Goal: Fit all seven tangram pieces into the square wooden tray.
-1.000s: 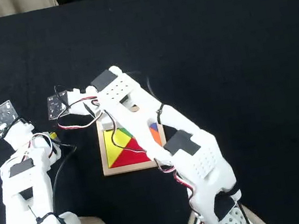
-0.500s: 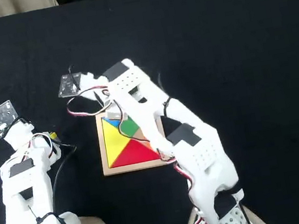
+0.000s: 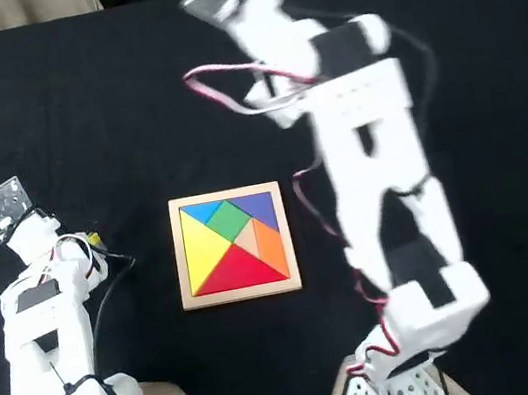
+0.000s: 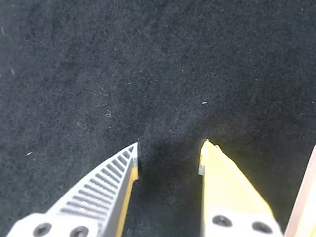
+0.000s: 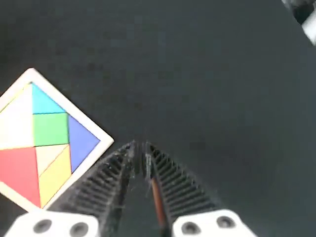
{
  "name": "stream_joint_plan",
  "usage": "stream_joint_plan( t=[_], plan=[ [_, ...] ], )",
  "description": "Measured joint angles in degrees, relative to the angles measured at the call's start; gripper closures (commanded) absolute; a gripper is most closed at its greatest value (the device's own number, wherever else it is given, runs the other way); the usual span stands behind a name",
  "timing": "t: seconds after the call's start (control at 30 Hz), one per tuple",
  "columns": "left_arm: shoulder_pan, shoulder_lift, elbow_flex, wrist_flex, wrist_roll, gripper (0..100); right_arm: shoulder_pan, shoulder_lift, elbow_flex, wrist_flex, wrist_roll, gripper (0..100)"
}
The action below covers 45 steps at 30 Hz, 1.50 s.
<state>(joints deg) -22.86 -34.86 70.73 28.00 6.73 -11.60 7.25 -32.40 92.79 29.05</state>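
Observation:
The square wooden tray [image 3: 189,303] lies at the table's middle with its tangram pieces fitted flat: a yellow triangle [image 3: 200,254], a red triangle [image 3: 239,274], a green square [image 3: 229,222], an orange piece [image 3: 270,245] and blue pieces along the far side. My right arm [image 3: 358,90] is raised high beyond the tray, towards the table's far edge. Its gripper [image 5: 140,149] is shut on nothing, above bare cloth, with the tray [image 5: 106,143] off to one side. My left gripper [image 4: 170,148] stands open over black cloth just left of the tray, whose edge [image 4: 307,197] shows beside it.
Black cloth [image 3: 465,123] covers the whole table. The left arm [image 3: 44,305] stands at the near left, and both arm bases sit at the front edge. Clutter lies beyond the table's far edge.
My right arm has lifted off the tray and swung up and away to the far side, uncovering the filled tray. The left arm has not moved.

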Motion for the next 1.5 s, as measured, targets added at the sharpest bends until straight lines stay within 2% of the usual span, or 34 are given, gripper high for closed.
stream_joint_plan(
  t=[0.2, 0.37, 0.53, 0.63, 0.87, 0.97, 1.1, 1.23, 1.33, 1.5],
  plan=[
    [2.90, -3.52, -7.38, 1.49, 0.00, 79, 10.90, -8.79, 0.26, 0.53, -7.82, 98.7],
    [2.90, -16.53, -24.53, 5.45, -0.70, 79, 12.04, -19.52, 0.26, 0.53, -8.88, 98.7],
    [13.10, -32.35, -34.64, 10.81, -12.66, 79, 9.67, -33.85, 1.05, 1.32, -8.97, 98.7],
    [16.18, -40.97, -34.99, 14.24, -16.35, 79, 8.09, -42.64, 4.31, 2.29, -8.97, 98.7],
    [16.62, -61.01, -31.91, 23.91, -17.23, 79, 7.65, -66.02, 22.33, 1.41, -8.97, 98.8],
    [16.62, -68.84, -27.69, 25.32, -17.23, 79, 7.56, -78.68, 33.23, -3.34, -8.97, 98.7],
    [16.70, -68.75, -20.92, 27.69, -17.23, 79, 7.65, -96.53, 53.27, -14.86, -8.97, 98.7],
    [16.70, -69.10, -7.74, 21.54, -17.23, 79, 7.47, -109.89, 78.07, -31.03, -9.05, 98.7],
    [14.24, -69.19, 3.78, 11.69, -17.23, 79, 7.65, -110.59, 94.07, -41.05, -9.05, 98.7],
    [10.81, -69.10, 23.21, -6.59, -17.32, 79, 10.20, -110.68, 107.52, -50.20, -8.97, 98.7]
  ],
)
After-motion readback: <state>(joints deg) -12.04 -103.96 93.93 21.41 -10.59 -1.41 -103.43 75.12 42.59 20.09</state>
